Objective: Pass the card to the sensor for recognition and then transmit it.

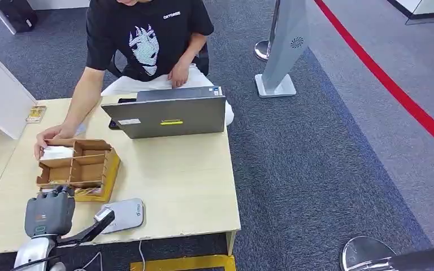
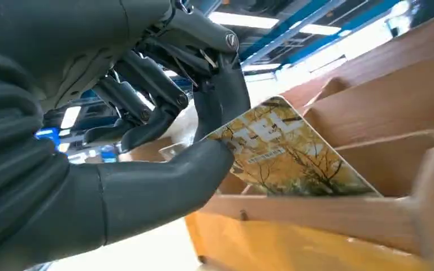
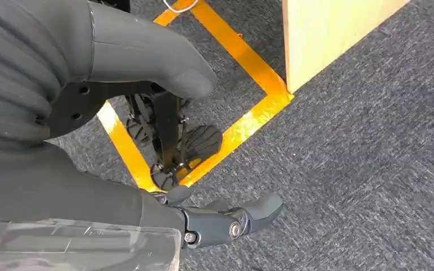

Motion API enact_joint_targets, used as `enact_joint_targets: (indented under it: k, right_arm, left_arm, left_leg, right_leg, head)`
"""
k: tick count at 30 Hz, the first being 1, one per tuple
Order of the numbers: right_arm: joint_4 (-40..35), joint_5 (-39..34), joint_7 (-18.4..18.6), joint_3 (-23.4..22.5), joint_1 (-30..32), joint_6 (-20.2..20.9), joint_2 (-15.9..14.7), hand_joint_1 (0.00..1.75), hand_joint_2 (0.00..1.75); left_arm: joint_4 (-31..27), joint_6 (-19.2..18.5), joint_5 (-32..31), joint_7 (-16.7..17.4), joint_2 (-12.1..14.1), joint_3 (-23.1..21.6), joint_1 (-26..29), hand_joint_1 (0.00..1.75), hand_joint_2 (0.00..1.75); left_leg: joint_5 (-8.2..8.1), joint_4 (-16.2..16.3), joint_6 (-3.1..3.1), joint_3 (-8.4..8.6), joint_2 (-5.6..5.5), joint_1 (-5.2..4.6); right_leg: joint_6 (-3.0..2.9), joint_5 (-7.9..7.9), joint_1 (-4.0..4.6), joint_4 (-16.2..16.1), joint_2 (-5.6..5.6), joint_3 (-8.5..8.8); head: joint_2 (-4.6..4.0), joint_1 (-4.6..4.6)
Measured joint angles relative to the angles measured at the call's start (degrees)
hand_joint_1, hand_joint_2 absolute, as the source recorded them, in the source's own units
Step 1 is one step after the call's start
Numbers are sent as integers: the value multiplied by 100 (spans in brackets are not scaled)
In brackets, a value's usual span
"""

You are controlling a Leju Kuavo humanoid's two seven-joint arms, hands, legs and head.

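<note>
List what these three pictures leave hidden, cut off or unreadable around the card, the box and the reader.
- Card: left wrist view, lower edge sits behind the wooden box wall; small print too blurred to read.
- Left hand: head view, wrist cover hides the fingers and the card.
- Grey reader: head view, markings too small; dark arm part crosses its near corner.
- White item in box: person's hand partly covers it.

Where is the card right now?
The card is pinched in the left hand, its lower edge inside the wooden box's near compartment, at the table's near-left.
</note>
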Motion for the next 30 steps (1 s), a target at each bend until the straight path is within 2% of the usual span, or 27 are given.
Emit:
enact_joint_targets:
  k: [2,5,11,16,20,24,30]
  right_arm:
    - [0,-9,2,0,3,-4,0,0,175]
    - [0,-17,2,0,1,-4,0,0,175]
    - [-9,-13,-22,11,0,24,0,0,175]
    - [-9,72,-24,48,1,2,0,0,175]
    - [-9,151,2,131,0,2,0,0,175]
    - [-9,223,-7,186,-1,46,0,0,175]
    - [-9,330,-50,310,-2,129,0,0,175]
  left_arm:
    - [-128,37,2,-174,-80,46,6,175,175]
    - [-629,-50,2,-507,-256,153,-22,175,175]
    - [-1556,-588,4,-512,-383,158,-584,175,175]
    - [-1874,-1010,4,-452,-385,160,-1291,175,175]
    - [-1915,-1244,4,-280,-352,160,-1695,175,175]
    - [-1854,-1257,2,-85,-302,160,-1894,175,175]
    - [-1115,-1226,0,527,50,46,-2147,175,175]
  left_leg:
    - [0,1,0,-1,0,0]
    - [0,2,0,-2,-3,0]
    - [3,2,2,-3,-5,1]
    - [7,2,-3,-1,-4,2]
    - [7,2,-3,-1,-4,2]
    - [6,2,-3,-2,-3,2]
    - [7,2,-4,-1,-1,3]
  right_leg:
    - [0,0,0,0,0,-2]
    - [0,0,0,0,-4,-3]
    - [-1,2,0,0,-9,-1]
    - [-6,5,0,1,-10,0]
    - [-6,5,0,2,-9,-1]
    - [-6,4,0,1,-7,-3]
    - [-6,5,0,1,-1,-6]
  head:
    - [0,-2]
    - [0,-2]
    - [0,-4]
    - [0,-4]
    - [0,-4]
    - [0,-2]
    - [0,-4]
